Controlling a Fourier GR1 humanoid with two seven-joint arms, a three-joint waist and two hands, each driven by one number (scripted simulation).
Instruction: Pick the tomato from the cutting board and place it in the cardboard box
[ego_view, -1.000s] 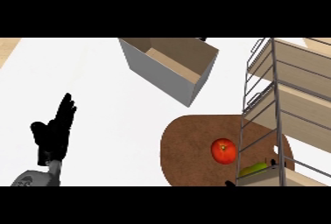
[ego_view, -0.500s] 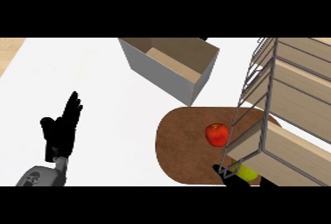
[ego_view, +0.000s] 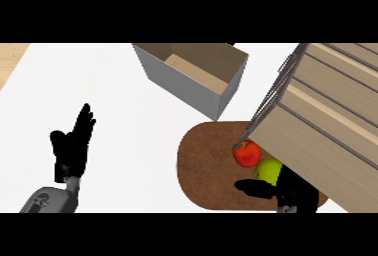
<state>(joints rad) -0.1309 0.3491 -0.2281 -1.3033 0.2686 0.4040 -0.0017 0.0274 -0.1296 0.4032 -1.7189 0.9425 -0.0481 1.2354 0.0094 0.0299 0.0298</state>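
Tomato (ego_view: 247, 152) lies beside right hand (ego_view: 293, 193), grasp impossible to tell; left hand (ego_view: 71, 150) rests open.

The tomato (ego_view: 246, 153) is red, and the fruit (ego_view: 270, 170) is yellow-green. The cutting board (ego_view: 210, 172) is mottled reddish brown. The cardboard box (ego_view: 181, 82) is grey outside and tan inside. The tabletop (ego_view: 133, 105) is plain white. The left hand (ego_view: 74, 145) and right hand (ego_view: 279, 192) are black, the left forearm (ego_view: 48, 201) grey. The rack (ego_view: 325, 125) has pale wood slats and grey wire.
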